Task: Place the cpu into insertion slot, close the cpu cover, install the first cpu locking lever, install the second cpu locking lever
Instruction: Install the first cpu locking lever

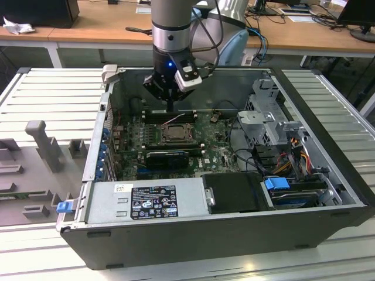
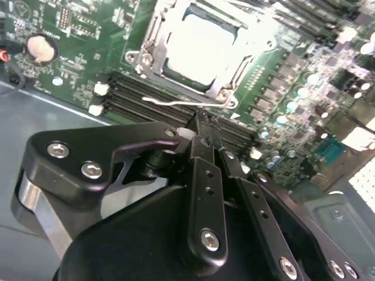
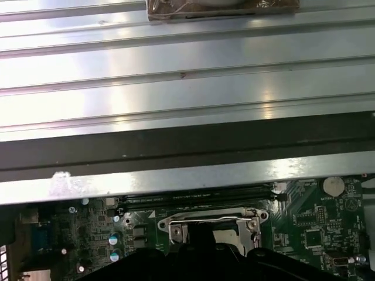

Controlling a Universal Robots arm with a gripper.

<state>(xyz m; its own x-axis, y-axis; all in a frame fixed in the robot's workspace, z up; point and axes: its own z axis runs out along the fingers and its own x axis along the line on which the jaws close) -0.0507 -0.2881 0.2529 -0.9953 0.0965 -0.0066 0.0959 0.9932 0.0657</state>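
Note:
The insertion slot [image 1: 174, 133] sits in the green motherboard inside the open computer case. In the second wrist view the cpu [image 2: 202, 47] lies in it with its pale face up, and the silver cpu cover [image 2: 157, 26] frames it. A thin silver lever wire [image 2: 170, 104] lies along the socket's edge beside the memory slots. My gripper [image 1: 170, 109] hangs over the memory slots just behind the socket, its black fingers [image 2: 202, 170] pressed together with nothing seen between them. The first wrist view shows the socket's metal frame [image 3: 214, 225] just past the gripper body.
Long black memory slots [image 2: 140, 96] run next to the socket. A power supply [image 1: 146, 202] fills the case's near side. A drive cage [image 1: 266, 117] and loose cables [image 1: 287, 152] occupy the exterior view's right. A coin battery [image 2: 40, 48] sits on the board.

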